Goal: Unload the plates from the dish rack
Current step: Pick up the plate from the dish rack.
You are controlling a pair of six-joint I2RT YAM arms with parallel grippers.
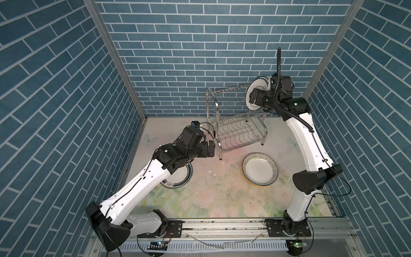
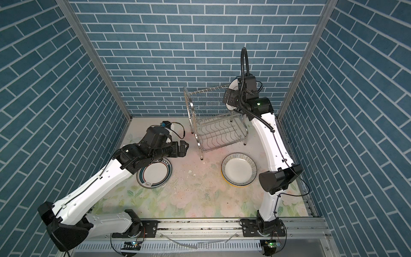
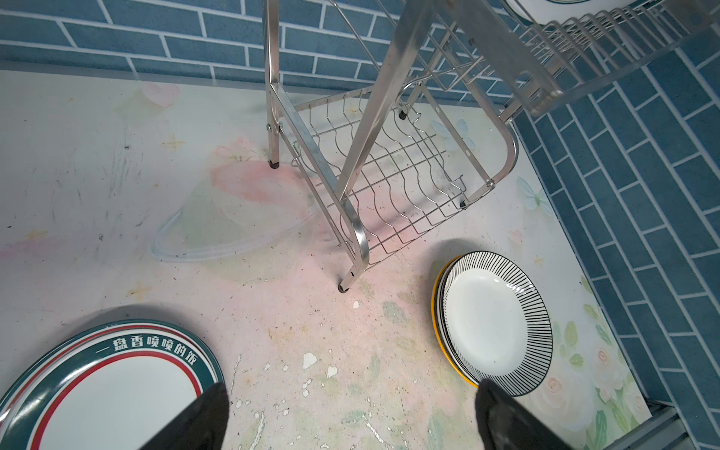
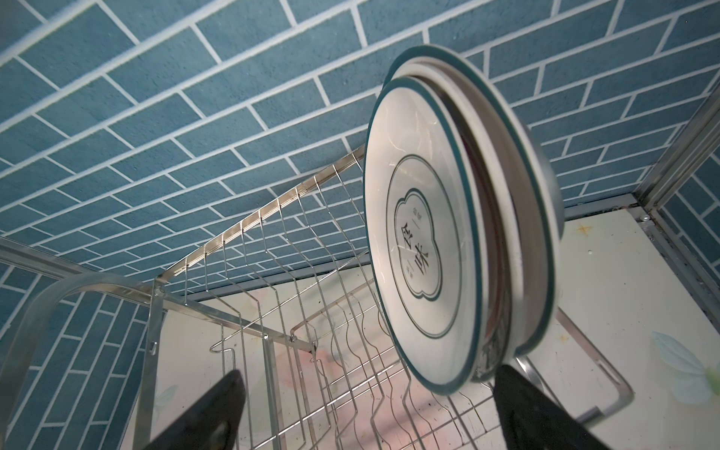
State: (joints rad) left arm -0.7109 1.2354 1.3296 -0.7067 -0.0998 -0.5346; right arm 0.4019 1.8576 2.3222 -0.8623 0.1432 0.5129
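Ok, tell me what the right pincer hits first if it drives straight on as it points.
Most likely the front plate in the rack: its lower rim sits between the open jaws of the right pincer. The rack below it might catch first; depth is unclear.

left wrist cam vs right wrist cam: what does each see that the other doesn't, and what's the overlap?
Left wrist only: plates flat on the table, a green-banded plate with a red ring and lettering, and a striped plate on top of a yellow-rimmed one; also the open left gripper.
Right wrist only: the whole face of the front racked plate, standing on edge on the top tier, green-rimmed with a centre emblem; also the open right gripper.
Both: a racked plate, the rack with its wavy lower shelf, the table and the brick wall.
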